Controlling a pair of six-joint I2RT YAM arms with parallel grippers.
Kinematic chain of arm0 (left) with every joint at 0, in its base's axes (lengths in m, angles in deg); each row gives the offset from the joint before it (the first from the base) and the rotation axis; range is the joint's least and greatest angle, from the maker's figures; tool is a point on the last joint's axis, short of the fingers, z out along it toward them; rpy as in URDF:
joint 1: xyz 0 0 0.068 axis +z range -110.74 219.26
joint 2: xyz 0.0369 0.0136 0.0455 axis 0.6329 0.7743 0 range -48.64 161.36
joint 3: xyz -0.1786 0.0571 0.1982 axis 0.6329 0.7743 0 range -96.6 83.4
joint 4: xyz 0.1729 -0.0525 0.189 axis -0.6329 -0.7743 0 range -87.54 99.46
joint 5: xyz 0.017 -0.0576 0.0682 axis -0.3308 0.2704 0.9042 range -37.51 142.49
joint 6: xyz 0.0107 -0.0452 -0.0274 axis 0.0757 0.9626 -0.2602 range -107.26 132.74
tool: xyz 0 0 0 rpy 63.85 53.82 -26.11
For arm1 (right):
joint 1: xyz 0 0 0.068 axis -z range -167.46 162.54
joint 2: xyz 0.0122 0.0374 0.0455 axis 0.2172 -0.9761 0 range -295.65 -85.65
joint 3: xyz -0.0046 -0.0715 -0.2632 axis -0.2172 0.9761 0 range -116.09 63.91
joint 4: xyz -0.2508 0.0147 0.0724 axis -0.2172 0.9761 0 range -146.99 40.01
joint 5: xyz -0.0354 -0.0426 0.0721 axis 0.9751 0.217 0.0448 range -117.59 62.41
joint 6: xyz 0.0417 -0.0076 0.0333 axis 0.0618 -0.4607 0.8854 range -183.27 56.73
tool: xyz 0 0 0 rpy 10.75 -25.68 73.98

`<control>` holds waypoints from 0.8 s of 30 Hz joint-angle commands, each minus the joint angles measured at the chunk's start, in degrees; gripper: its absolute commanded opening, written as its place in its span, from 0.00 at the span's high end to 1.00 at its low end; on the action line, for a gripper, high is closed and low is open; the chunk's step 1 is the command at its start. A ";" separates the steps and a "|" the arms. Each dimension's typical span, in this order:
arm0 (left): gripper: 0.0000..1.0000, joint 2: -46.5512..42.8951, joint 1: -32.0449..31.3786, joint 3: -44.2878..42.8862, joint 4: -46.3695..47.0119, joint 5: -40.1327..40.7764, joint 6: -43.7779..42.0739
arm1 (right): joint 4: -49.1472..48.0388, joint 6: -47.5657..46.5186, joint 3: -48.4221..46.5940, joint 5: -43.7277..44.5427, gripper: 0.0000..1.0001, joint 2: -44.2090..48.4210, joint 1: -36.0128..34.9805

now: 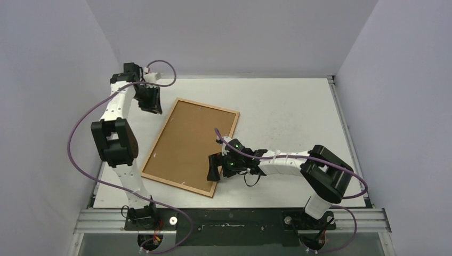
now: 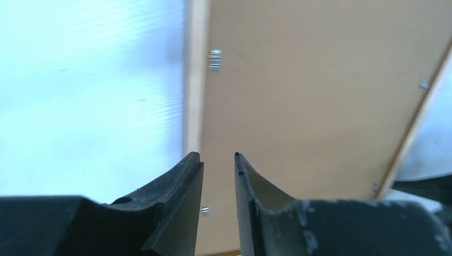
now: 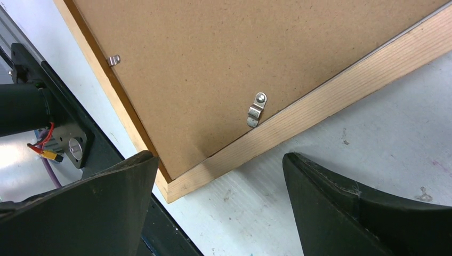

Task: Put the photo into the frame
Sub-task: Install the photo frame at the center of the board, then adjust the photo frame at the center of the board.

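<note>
no readable text, labels, brands, numbers or signs anywhere in the three views

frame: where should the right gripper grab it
Probably the frame by its wooden rail near the corner, right gripper coming in from the table side: it lies flat, back up, so only that outer edge offers the open jaws purchase.

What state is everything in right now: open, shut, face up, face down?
Frame: flat on the table, back up.
Backing: seated in the frame.
Clip: on the backing, tip by the frame.
Left gripper: narrowly open, empty.
Right gripper: wide open, empty, over the frame's corner.
</note>
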 commanded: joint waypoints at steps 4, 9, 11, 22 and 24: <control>0.66 0.43 2.63 4.87 7.11 11.54 -1.93 | -1.32 1.18 1.89 2.13 0.07 1.26 -0.63; 0.52 0.79 2.51 8.20 10.71 11.54 -2.19 | -1.85 1.48 2.67 2.33 0.07 2.19 -0.63; 0.49 0.67 1.92 9.47 11.40 11.00 -2.23 | -1.99 1.61 2.93 2.39 0.07 2.48 -0.63; 0.60 5.11 0.91 11.10 11.54 6.25 -2.56 | -3.55 1.98 4.46 2.61 0.07 3.85 -0.82; 0.64 6.66 0.91 9.91 10.21 5.60 -2.34 | -4.01 1.82 4.76 2.38 0.07 3.90 -0.93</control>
